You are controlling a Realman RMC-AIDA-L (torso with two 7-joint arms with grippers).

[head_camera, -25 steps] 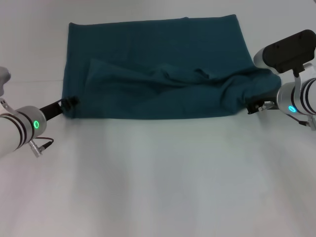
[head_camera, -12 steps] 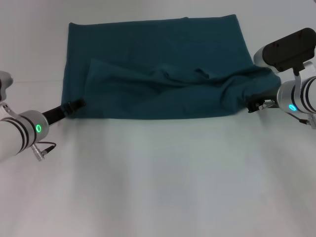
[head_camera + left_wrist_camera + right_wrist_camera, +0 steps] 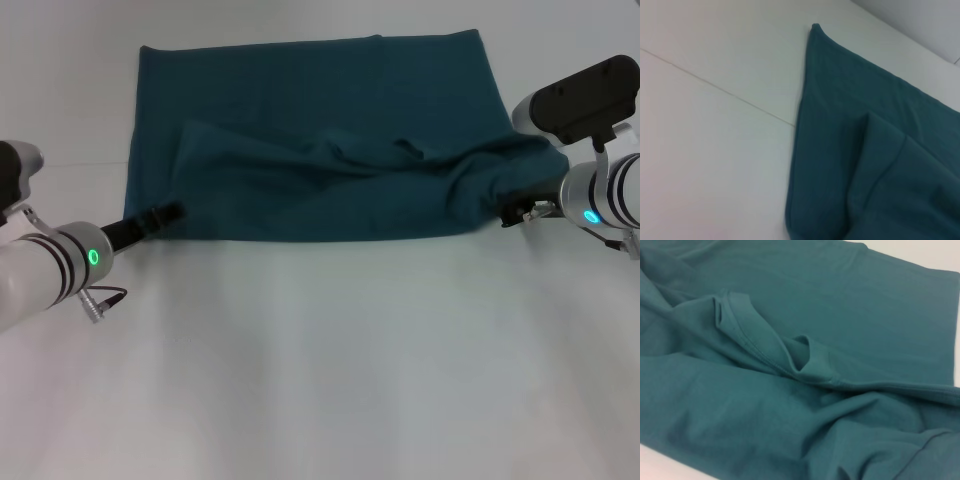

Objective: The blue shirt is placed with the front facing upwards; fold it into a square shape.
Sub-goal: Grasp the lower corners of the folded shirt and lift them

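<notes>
On the plain white table (image 3: pixel 330 350) the blue shirt (image 3: pixel 320 140) lies folded, left gripper (image 3: pixel 165 214) at its near-left corner, right gripper (image 3: pixel 512 213) at its near-right; grips unclear; the right wrist view alone shows a hemmed fold.

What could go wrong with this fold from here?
1. The blue shirt lies bunched, with a ridge of wrinkles across its middle; folding over it may give a lumpy, skewed square.
2. The left gripper sits at the near left corner, the right gripper at the near right edge; uneven pulls could drag it askew.
</notes>
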